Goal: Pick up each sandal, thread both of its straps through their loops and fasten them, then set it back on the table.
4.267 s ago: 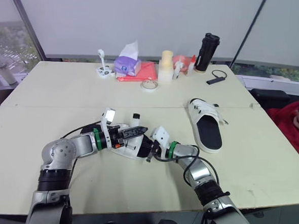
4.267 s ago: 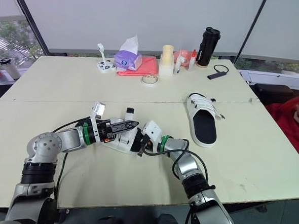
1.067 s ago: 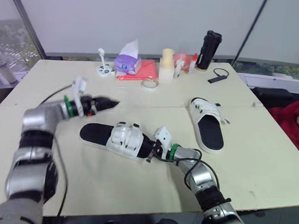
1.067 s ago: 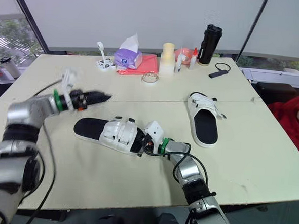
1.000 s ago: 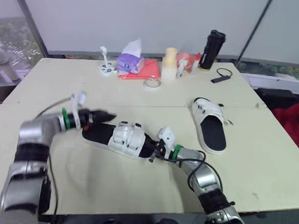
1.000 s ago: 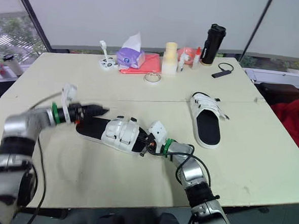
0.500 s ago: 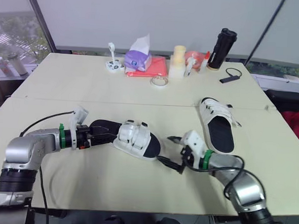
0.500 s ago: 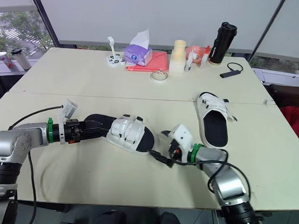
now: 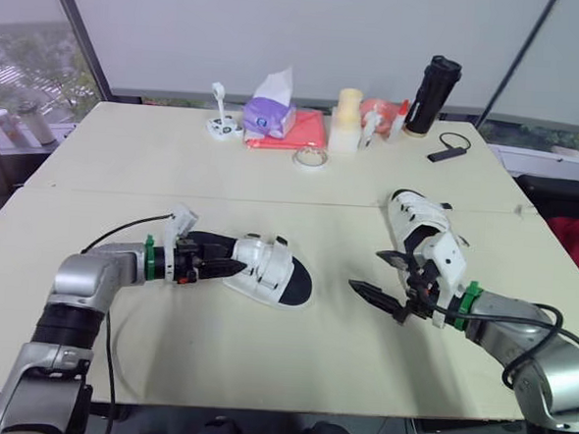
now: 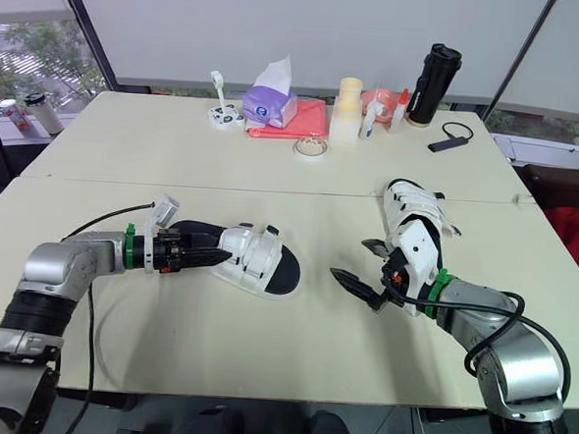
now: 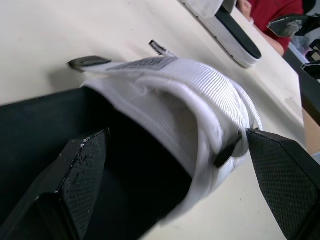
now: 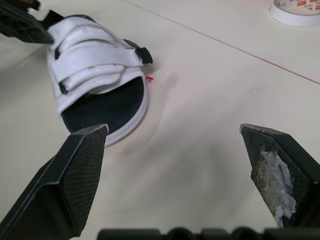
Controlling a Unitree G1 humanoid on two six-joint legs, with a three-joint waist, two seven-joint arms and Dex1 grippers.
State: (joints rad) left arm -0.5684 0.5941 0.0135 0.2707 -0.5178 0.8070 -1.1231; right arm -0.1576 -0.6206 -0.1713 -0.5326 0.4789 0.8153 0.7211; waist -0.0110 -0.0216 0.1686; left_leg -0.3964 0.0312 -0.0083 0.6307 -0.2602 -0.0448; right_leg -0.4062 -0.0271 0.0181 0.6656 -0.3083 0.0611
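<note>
Looking down over a cream surface [image 9: 272, 182], the left claw [image 9: 211, 268] sits at the heel end of a white sandal [image 9: 270, 268] that lies flat near the robot. The left wrist view shows the fingers spread wide over the black footbed, with white straps folded across ahead. The right claw [image 9: 382, 276] is open too, off to the sandal's right and apart from it. The right wrist view shows two straps lying across that sandal. Behind the right wrist lies a second sandal [image 9: 415, 211]. Farther back are a tape roll [image 9: 311, 158], a purple tissue box [image 9: 269, 117], a red folder [image 9: 303, 132] and a black flask [image 9: 432, 81]. Pale blinds and windows stand beyond.
</note>
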